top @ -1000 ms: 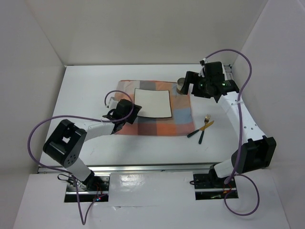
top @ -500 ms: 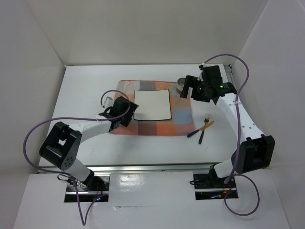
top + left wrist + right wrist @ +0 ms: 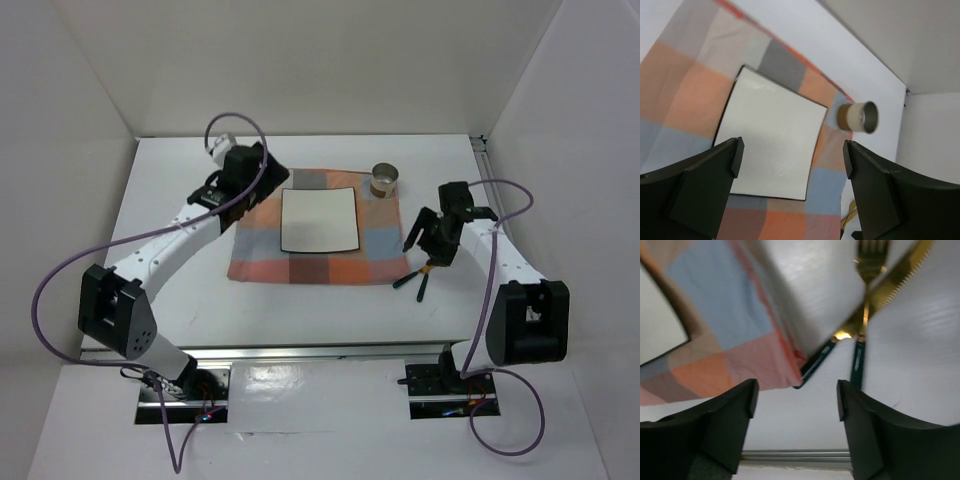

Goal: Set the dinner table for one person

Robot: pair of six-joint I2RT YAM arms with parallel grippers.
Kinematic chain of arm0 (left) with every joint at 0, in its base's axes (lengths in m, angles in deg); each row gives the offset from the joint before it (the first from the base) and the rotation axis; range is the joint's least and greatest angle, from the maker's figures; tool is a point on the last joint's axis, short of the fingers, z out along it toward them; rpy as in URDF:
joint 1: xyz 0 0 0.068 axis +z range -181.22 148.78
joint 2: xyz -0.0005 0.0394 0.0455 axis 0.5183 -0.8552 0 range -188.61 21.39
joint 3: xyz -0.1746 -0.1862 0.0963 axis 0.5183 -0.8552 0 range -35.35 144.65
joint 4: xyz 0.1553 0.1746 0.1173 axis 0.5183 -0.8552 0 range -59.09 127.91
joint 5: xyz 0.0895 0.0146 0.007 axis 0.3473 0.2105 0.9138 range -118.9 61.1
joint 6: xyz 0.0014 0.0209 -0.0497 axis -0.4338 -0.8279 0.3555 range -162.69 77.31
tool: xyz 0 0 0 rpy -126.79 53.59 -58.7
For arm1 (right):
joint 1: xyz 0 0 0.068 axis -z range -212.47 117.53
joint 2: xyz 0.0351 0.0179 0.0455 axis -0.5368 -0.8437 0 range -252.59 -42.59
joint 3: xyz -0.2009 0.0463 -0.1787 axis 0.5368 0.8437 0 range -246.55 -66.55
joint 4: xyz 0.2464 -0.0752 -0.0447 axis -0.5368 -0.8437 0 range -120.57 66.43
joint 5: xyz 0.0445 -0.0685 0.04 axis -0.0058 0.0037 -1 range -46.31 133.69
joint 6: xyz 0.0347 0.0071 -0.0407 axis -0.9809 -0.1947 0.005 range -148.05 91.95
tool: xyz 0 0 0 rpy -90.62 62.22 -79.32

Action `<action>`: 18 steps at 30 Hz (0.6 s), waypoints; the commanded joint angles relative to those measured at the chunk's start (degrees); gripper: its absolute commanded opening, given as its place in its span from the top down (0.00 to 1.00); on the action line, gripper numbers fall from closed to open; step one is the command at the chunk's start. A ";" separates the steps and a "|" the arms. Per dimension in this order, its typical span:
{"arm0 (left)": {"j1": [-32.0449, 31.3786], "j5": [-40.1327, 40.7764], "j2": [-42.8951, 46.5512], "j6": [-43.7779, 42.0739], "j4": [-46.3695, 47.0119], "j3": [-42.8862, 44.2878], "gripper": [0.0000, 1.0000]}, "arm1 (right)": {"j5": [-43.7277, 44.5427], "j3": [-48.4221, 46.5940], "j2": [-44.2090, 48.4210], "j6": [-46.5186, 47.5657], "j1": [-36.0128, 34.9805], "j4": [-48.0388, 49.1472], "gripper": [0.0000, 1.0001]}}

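Top external view shows my right hand just right of the checked mat, fingers spread and empty above the fork and knife on the white table. My left hand hangs open over the mat's far left. Plate and cup sit on the mat, so I judge cutlery is next: drop onto one handle, close, and carry it toward the mat.
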 commanded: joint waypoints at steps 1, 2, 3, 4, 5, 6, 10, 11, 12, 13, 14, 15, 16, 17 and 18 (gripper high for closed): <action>-0.14 -3.60 -3.03 -16.58 -9.93 11.65 0.00 | -1.60 5.20 2.73 -6.72 3.96 1.53 0.28; -0.75 -4.73 -3.04 -17.92 -10.64 12.53 0.00 | -1.60 6.00 2.73 -7.34 4.58 2.05 0.32; -1.37 -5.27 -3.04 -18.89 -10.65 12.54 0.00 | -1.08 6.62 2.73 -7.87 4.59 2.06 0.35; -1.37 -6.06 -2.17 -20.38 -9.78 11.93 0.00 | -0.29 6.63 2.73 -7.88 5.37 2.06 0.37; -1.37 -7.80 -0.25 -20.92 -8.90 11.06 0.00 | 0.24 7.41 2.73 -7.88 5.38 2.06 0.37; -1.37 -8.34 0.73 -21.44 -7.06 9.31 0.00 | 1.55 7.42 2.03 -8.57 5.38 2.06 0.38; -0.14 -10.19 3.72 -21.98 -5.12 7.45 0.00 | 2.18 8.65 0.79 -8.58 5.91 2.06 0.39; -0.14 -10.80 4.33 -22.59 -5.11 7.45 0.00 | 2.88 9.26 0.18 -8.58 5.91 2.06 0.43; 0.46 -10.81 4.34 -22.59 -5.63 7.44 0.00 | 3.49 9.26 0.18 -8.58 5.91 2.06 0.44; 0.47 -10.81 4.86 -23.11 -5.64 8.23 0.00 | 3.50 9.79 -0.43 -8.58 5.91 2.84 0.45; 0.47 -10.81 4.87 -23.73 -6.60 9.02 0.00 | 4.02 10.40 -1.13 -8.58 5.91 2.85 0.45; 0.47 -10.81 4.87 -23.73 -7.30 9.55 0.00 | 4.02 10.41 -1.14 -8.58 5.91 2.85 0.45; 0.99 -11.33 4.87 -24.52 -7.31 9.55 0.00 | 4.55 10.41 -2.01 -8.58 5.91 3.37 0.45; 1.00 -11.34 5.39 -25.05 -8.01 10.34 0.00 | 4.55 11.19 -2.63 -8.58 5.91 3.37 0.45; 1.52 -11.34 5.39 -25.05 -8.01 11.13 0.00 | 4.55 11.81 -2.63 -8.58 5.91 4.07 0.45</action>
